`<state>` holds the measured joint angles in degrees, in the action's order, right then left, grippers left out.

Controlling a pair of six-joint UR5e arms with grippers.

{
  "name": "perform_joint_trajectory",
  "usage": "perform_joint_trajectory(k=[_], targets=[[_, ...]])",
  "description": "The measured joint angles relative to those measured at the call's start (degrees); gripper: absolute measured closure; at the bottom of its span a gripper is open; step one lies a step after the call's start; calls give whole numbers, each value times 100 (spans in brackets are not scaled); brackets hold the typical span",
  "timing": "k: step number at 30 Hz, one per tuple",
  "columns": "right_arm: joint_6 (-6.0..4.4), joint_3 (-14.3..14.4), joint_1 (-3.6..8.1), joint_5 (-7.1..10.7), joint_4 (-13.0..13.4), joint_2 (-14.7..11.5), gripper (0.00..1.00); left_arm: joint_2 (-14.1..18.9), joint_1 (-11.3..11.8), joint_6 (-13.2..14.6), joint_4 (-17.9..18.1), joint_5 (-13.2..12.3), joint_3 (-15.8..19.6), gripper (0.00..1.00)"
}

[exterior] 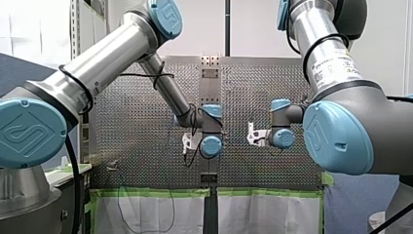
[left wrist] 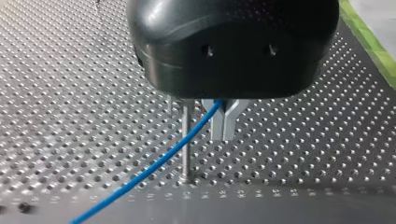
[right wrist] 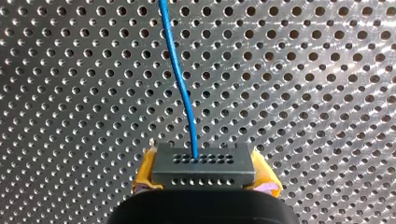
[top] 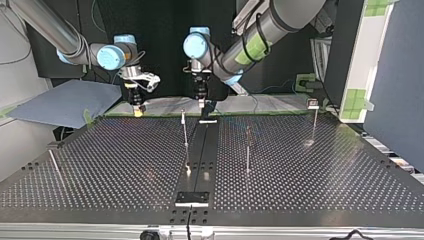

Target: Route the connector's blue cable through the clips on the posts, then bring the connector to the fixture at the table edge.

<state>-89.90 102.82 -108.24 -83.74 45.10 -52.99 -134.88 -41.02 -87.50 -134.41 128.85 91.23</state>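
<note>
A perforated metal table (top: 125, 165), dull grey and dotted with regular holes, carries thin upright steel posts (top: 185, 131) and a dark flat fixture (top: 192, 198) at its near edge in the top view. My right gripper (right wrist: 204, 176) is closed on the connector (right wrist: 203, 163), a small grey rectangular block with rows of pin holes, with the yellow pads (right wrist: 145, 171) pressed against its two short sides. The blue cable (right wrist: 180, 79) leaves the block's face, thin, smooth and slack. I judge it light and floppy, apt to kink under a hard pull, so best held close to each clip. My left gripper (left wrist: 224, 123), black with bare metal fingers pinched together, appears to hold the cable just beside one post (left wrist: 186, 140)
</note>
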Motion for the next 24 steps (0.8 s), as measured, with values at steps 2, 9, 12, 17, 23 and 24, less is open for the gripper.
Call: perform_joint_trajectory(k=[2,9,12,17,23,24], targets=[[3,-11,6,-1,-4,1,100,-34,9,-39,-45,-12,-64,100],[1,-44,60,1,-3,9,100,-61,27,-61,-122,-25,-206,100],[2,-70,83,4,-14,14,100,-64,43,-48,-157,-17,-313,100],[1,-113,102,14,-45,17,100,-63,71,-14,-206,-12,-416,100],[3,-191,106,23,-128,19,100,-65,108,49,-227,-18,-484,100],[4,-206,109,23,-142,19,100,-65,113,56,-236,-25,-493,100]])
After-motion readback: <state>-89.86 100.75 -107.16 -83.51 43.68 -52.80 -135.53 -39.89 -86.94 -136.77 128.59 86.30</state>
